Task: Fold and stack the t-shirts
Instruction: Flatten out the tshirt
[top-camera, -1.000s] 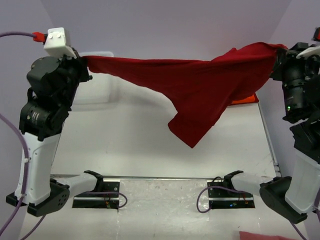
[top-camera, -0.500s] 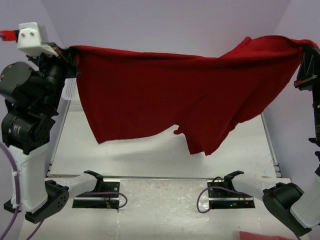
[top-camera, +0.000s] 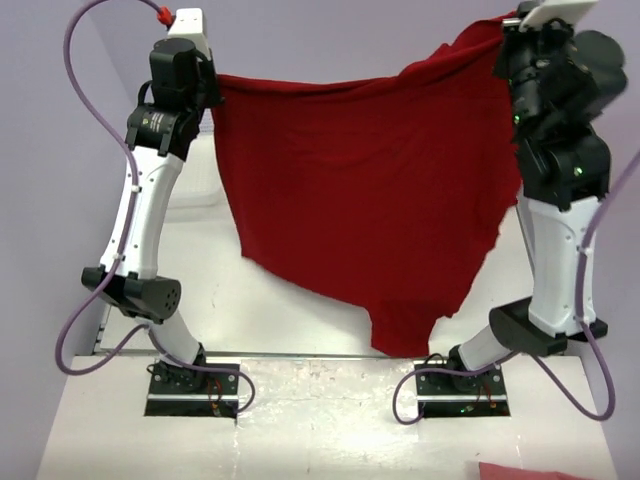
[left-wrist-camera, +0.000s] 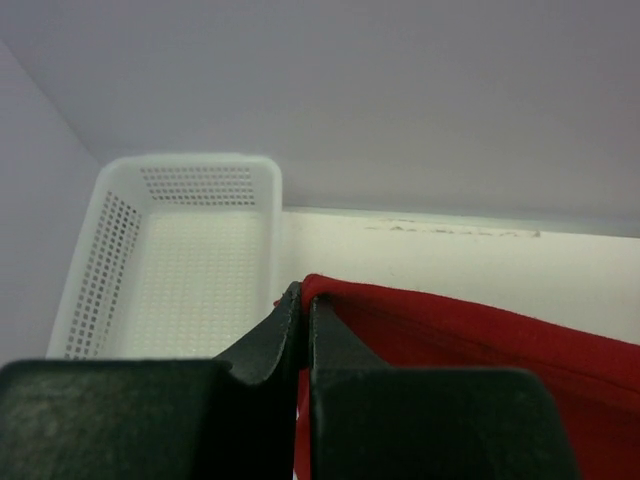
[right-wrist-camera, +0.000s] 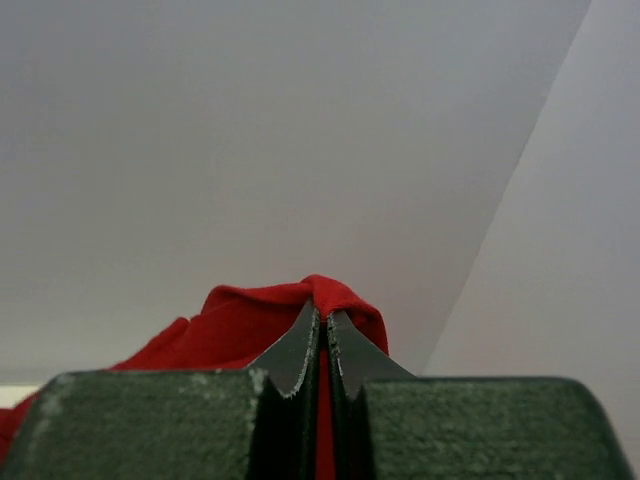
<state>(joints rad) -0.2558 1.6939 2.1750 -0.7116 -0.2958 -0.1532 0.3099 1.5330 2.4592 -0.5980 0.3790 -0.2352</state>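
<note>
White mesh basket (left-wrist-camera: 190, 170) sits far left on table (top-camera: 280, 320), mesh floor showing. Crimson t-shirt (top-camera: 370, 200) is airborne: left jaws and right jaws each clamp a top corner. Top edge runs left-right, body hangs down, lowest tip by table's near edge.

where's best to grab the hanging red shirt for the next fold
Probably grip the red shirt by its lowest hanging tip, from the near side. It hangs spread between the left gripper and right gripper, both shut on top corners, leaving that tip free.
</note>
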